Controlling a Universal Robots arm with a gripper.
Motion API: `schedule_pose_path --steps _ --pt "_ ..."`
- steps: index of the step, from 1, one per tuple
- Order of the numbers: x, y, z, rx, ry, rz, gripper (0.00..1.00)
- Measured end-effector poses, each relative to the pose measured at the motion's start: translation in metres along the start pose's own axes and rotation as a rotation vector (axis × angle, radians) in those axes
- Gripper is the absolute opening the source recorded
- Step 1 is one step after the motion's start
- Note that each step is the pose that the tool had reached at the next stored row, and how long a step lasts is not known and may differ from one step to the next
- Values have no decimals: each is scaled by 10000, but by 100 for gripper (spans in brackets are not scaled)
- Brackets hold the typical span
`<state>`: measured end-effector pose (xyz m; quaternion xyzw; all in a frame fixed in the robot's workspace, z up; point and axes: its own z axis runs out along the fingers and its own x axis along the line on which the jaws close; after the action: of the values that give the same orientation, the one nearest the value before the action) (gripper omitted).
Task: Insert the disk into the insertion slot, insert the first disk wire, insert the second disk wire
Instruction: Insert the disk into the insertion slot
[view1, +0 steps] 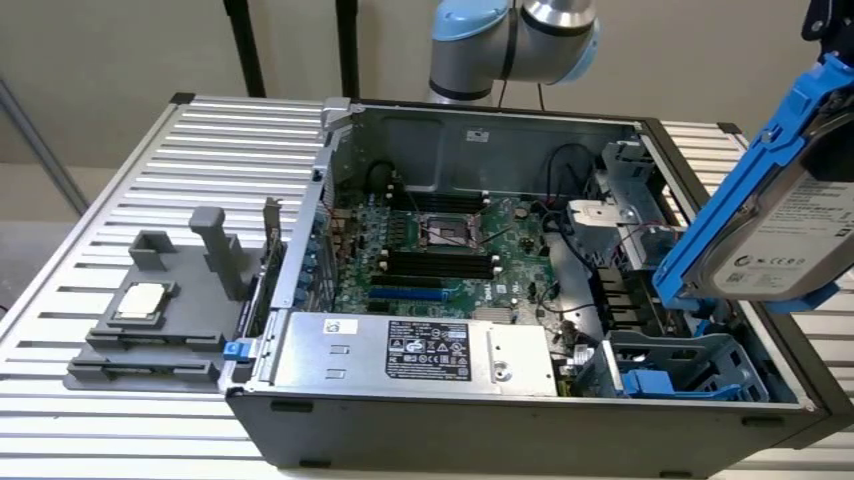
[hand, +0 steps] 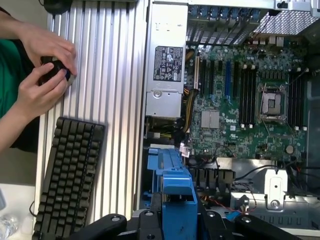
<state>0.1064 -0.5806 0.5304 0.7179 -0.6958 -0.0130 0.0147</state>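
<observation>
While the disk hangs tilted at 3 o'clock in the exterior view, you get a good look at it: flat silver-grey metal body, white printed label, chunky bright blue plastic frame. It's up in the air, not in the slot, which is a grey open-topped cage with blue clips at 5 o'clock inside the dark case. In the wrist view, the black gripper is pinching the disk by its blue frame. A ribbed metal table lies underneath.

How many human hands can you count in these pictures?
2. One hand and a second hand meet around a small dark object over the slatted table, near the keyboard.
</observation>
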Motion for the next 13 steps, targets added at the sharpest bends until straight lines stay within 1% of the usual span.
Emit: schedule_pose_path --steps 9,11,13 --pt "15 -105 155 1 -25 -1 32" --pt "17 -123 193 2 -52 7 32" --pt "17 -140 226 3 -95 22 32"
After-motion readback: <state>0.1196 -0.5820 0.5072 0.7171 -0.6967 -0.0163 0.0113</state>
